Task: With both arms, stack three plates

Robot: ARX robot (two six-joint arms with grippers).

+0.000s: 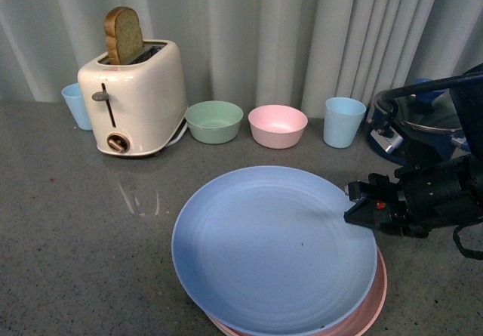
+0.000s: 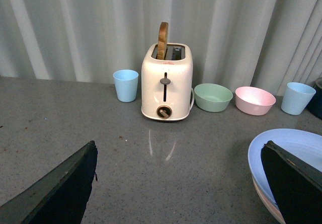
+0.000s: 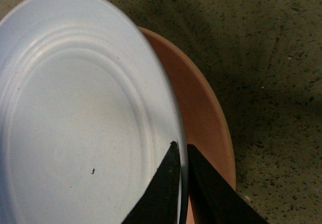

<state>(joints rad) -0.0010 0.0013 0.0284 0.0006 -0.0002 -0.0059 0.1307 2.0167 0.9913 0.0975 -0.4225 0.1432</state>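
The blue plate is being pinched at its right rim by the right gripper, fingers nearly closed with only the rim between them. It is sitting on the pink plate, offset slightly so the pink edge is showing at the right and front. The left gripper is being held wide open over bare counter, holding nothing. A toaster, two bowls and two cups are lined up behind.
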